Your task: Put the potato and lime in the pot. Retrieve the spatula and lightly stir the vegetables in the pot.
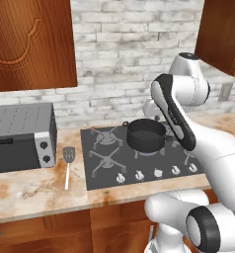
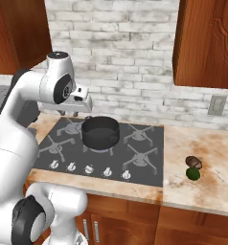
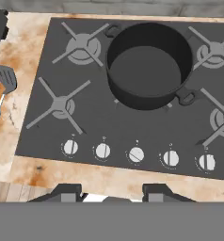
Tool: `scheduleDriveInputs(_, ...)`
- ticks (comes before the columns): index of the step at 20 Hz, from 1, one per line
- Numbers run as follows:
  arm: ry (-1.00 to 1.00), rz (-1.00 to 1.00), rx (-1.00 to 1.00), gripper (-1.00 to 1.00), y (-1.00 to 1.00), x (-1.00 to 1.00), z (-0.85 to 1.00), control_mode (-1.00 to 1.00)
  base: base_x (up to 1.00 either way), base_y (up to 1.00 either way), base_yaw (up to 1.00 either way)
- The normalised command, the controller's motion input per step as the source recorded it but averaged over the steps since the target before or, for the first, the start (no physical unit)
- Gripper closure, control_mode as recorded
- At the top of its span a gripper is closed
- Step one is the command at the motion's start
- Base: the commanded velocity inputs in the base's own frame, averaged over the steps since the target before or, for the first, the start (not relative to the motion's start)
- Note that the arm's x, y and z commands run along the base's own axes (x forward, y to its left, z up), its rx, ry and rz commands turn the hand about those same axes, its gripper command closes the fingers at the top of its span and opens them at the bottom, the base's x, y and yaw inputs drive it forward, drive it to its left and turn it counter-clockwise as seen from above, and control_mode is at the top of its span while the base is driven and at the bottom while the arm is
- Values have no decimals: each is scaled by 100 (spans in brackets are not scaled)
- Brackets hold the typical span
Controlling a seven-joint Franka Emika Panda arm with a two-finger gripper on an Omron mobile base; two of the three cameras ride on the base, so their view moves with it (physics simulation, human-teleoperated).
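Pot empty; my pincer hangs wide and holds nothing, so I swing right for the potato, grasping low

Empty pot on stovetop; spatula left on counter.

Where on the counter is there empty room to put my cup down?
Bare counter lies left of the stove, between it and the spatula, and in front of the toaster oven. On the right, there is open counter between the stove's edge and the potato and lime. The stove itself is crowded: burner grates, knobs and the pot.
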Motion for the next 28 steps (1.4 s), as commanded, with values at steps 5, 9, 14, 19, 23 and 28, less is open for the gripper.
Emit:
scheduleDriveInputs(5,-6,1,0,-100,-2,-27,0,-100,0,0,0)
scheduleDriveInputs(9,-18,-3,2,-100,-77,-38,0,-100,0,0,0)
scheduleDriveInputs(14,-23,-15,8,-100,-100,-23,0,-100,0,0,0)
scheduleDriveInputs(19,-7,-26,8,-100,-100,-10,0,-100,0,0,0)
scheduleDriveInputs(23,0,-28,5,-100,-100,0,0,-100,0,0,0)
scheduleDriveInputs(28,6,-24,0,-100,-100,6,0,-100,0,0,0)
